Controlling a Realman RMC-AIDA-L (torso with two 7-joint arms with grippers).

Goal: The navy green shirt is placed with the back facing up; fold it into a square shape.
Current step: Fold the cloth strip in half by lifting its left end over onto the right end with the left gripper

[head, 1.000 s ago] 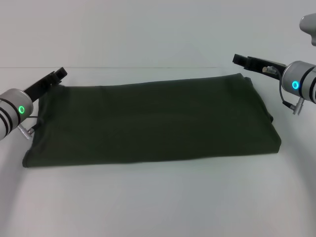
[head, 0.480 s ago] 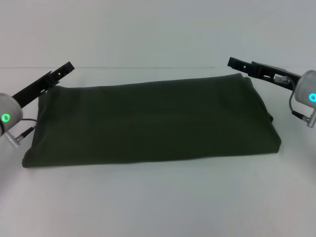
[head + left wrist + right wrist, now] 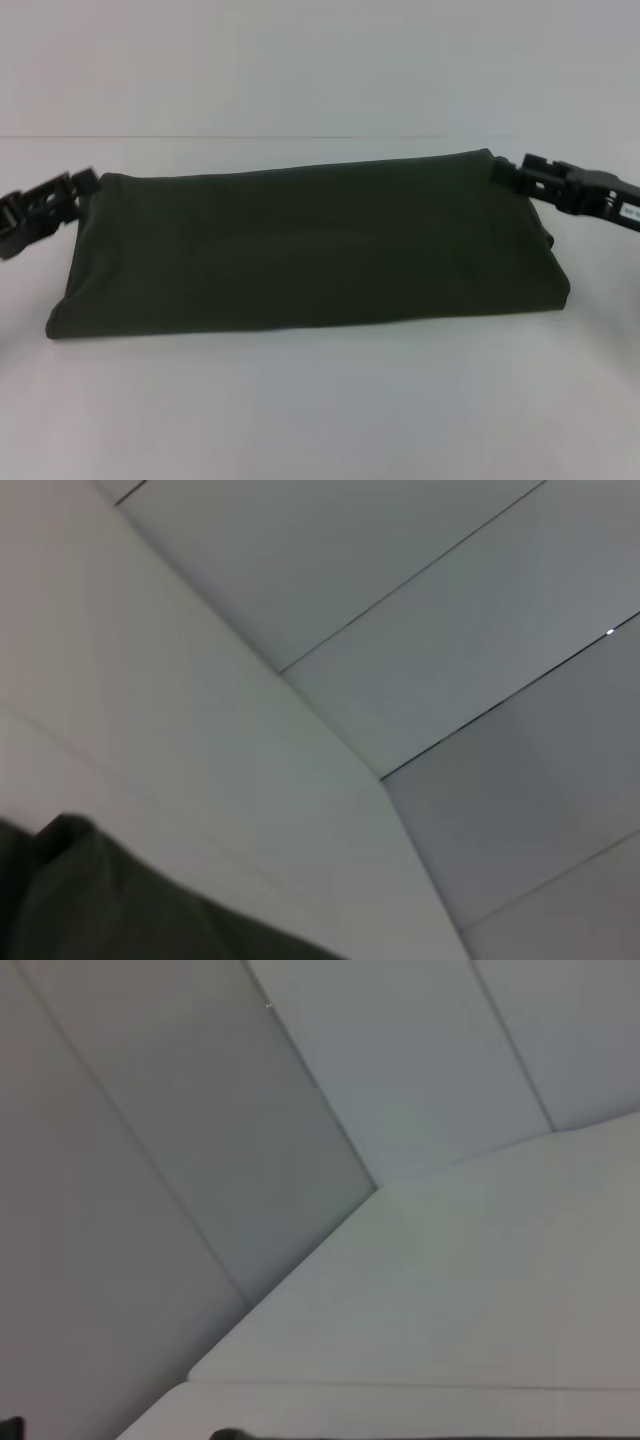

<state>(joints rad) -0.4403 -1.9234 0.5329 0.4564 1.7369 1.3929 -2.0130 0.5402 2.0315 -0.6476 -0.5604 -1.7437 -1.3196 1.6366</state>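
The navy green shirt [image 3: 300, 245] lies on the white table as a long, flat rectangle, plain side up, running left to right in the head view. My left gripper [image 3: 82, 184] reaches in from the left, its tip at the shirt's far left corner. My right gripper [image 3: 506, 171] comes in from the right with its tip at the far right corner. In the left wrist view a dark edge of the shirt [image 3: 100, 915] shows against the table. The right wrist view holds only wall panels and table.
The white table [image 3: 320, 400] spreads wide in front of the shirt and on both sides. Pale wall panels [image 3: 320, 60] rise behind the table's far edge.
Both arms have risen higher and swung outward, so their grey wrist bodies have left the head view. The gripper tips now sit at the shirt's far corners. The shirt has not moved.
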